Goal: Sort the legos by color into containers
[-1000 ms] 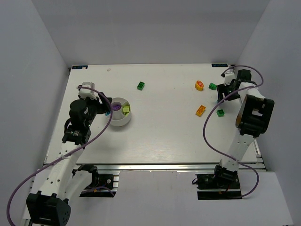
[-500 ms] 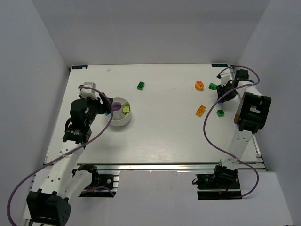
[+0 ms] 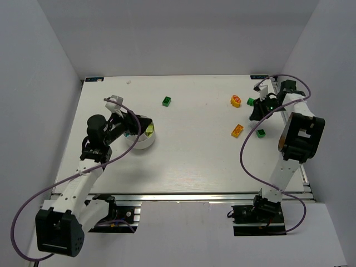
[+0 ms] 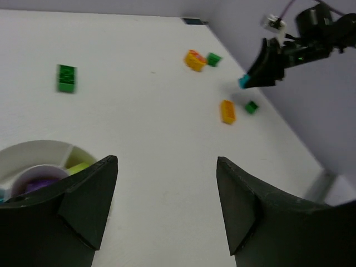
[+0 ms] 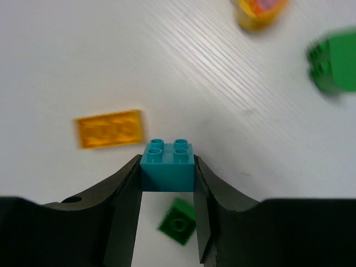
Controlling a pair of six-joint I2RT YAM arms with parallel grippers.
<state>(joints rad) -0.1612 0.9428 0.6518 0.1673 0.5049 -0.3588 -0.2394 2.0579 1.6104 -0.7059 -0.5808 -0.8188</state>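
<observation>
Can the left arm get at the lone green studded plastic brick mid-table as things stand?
Probably yes. The left gripper is open, empty, by the round white divided bowl; only bare table lies between it and the green studded plastic brick.

Left arm has swung right. The left gripper (image 3: 135, 127) now hangs over the far part of the bowl (image 3: 149, 142), hiding its purple compartment. The right gripper (image 3: 256, 113) has edged away from the right edge, carrying the cyan brick (image 5: 167, 167) with it.
</observation>
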